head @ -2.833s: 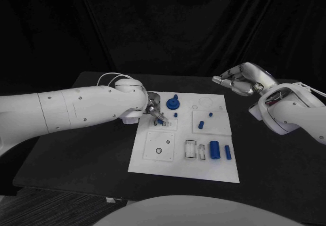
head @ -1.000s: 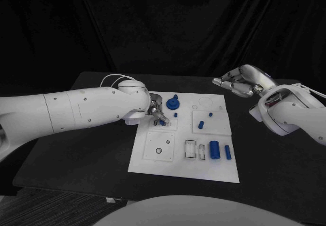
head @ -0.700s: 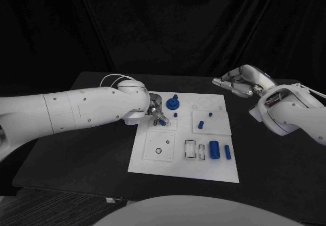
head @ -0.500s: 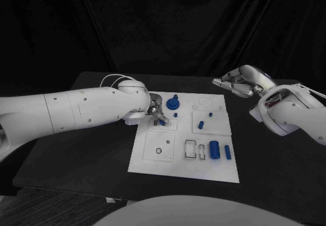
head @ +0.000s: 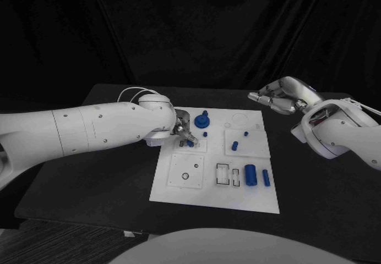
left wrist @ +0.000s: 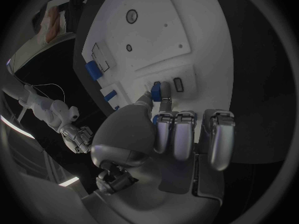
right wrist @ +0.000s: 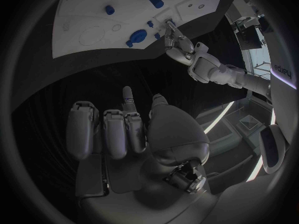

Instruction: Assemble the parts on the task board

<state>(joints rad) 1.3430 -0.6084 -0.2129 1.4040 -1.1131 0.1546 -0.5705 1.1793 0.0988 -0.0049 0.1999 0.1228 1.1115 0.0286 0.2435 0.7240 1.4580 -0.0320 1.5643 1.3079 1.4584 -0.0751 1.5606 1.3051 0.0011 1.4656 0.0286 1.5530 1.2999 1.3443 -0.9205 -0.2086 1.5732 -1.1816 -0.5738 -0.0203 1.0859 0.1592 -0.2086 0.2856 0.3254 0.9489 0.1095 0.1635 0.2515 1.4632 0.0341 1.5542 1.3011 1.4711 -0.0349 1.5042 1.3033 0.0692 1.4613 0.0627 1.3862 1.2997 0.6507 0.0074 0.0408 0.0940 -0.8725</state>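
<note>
Carefully, the left hand (head: pixel 181 131) is pinching a small blue peg (left wrist: pixel 156 90) at its fingertips over the task board (head: pixel 254 197), needing squareness to its socket; the right hand (head: pixel 279 97), curled empty, is hovering well apart.

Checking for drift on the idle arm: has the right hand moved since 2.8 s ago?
No. In the head view the right hand sits in the same spot beyond the far right corner of the white board, over the black table.
</note>
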